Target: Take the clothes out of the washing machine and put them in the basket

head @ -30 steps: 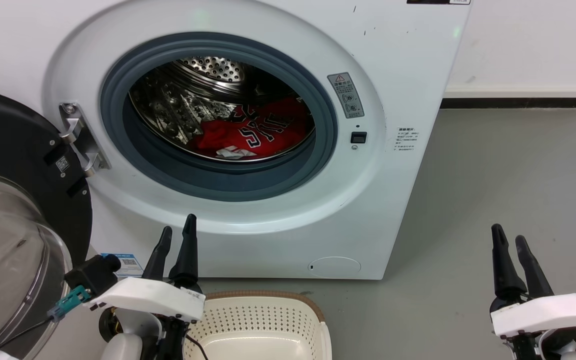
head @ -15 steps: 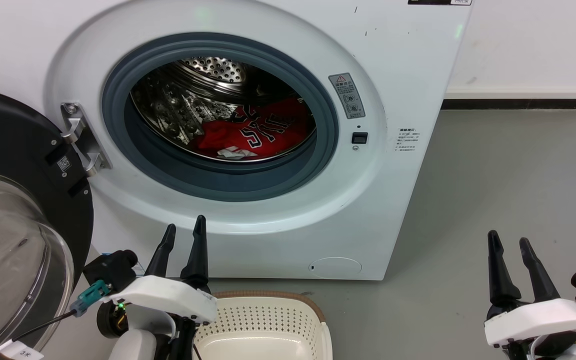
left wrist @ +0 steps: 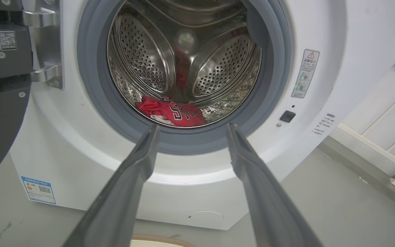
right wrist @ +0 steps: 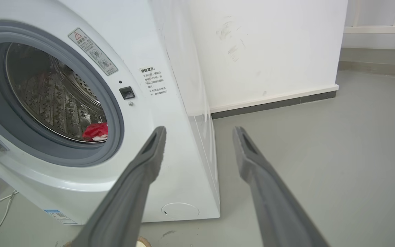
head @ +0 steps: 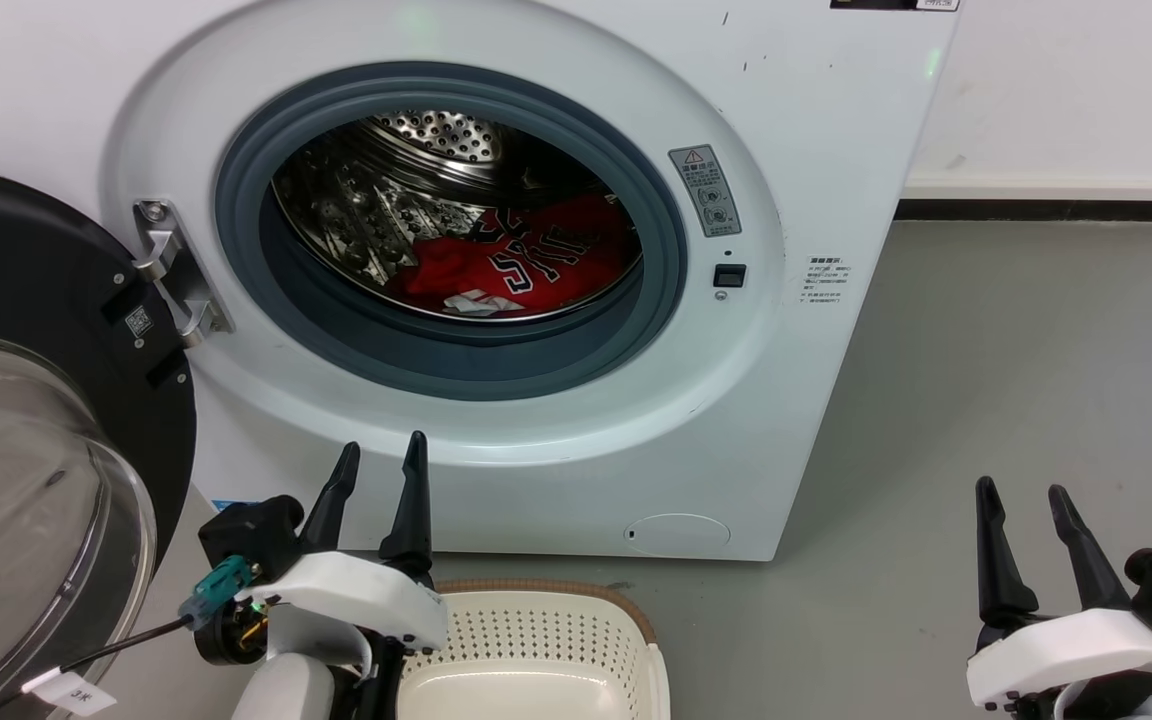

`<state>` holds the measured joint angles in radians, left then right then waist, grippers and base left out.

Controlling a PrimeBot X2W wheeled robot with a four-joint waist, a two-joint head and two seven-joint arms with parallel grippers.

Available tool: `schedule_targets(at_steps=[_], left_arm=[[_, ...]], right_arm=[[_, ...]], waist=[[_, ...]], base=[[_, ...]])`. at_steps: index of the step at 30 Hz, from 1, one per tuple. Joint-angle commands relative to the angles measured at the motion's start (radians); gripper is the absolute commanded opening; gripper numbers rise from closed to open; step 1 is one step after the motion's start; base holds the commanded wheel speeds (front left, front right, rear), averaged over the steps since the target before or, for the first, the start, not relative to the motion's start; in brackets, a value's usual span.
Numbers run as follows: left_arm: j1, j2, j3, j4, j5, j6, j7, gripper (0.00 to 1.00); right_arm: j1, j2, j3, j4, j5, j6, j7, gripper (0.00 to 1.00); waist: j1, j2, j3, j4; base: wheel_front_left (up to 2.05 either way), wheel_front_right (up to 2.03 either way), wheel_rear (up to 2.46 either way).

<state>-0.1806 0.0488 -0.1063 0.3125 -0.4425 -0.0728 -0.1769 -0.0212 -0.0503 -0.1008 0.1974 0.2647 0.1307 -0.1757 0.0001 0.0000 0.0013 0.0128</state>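
A grey floor (head: 986,380) and a white wall (head: 1066,90) frame the white washing machine (head: 816,130), whose black-rimmed door (head: 36,260) hangs open at the left. In the head view the red jersey (head: 536,262) and a small white garment (head: 471,302) lie low in the steel drum (head: 436,135), and the cream basket (head: 536,640) sits on the floor below. The left claw (head: 384,445) and right claw (head: 1020,488) are both released, their fingers as wide apart as a second ago. The left wrist view looks between parted fingers at the jersey. The right wrist view has parted fingers over the floor beside the machine.
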Motion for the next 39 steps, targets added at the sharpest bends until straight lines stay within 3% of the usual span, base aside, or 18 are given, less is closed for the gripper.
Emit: schedule_targets(at_steps=[1,39], left_arm=[[-0.019,0.002,-0.006,-0.004,0.023,0.006,-0.009,1.0],[-0.052,0.002,-0.017,0.043,0.303,0.048,-0.085,1.0]], right_arm=[[-0.007,0.0,-0.002,-0.003,-0.026,0.0,-0.009,1.0],[0.0,0.0,-0.01,-0.007,-0.352,0.0,-0.074,1.0]], waist=[[-0.0001,0.0,0.0,0.0],[-0.0001,0.0,0.01,0.006]], base=[[0.0,0.0,0.0],[0.0,0.0,0.0]])
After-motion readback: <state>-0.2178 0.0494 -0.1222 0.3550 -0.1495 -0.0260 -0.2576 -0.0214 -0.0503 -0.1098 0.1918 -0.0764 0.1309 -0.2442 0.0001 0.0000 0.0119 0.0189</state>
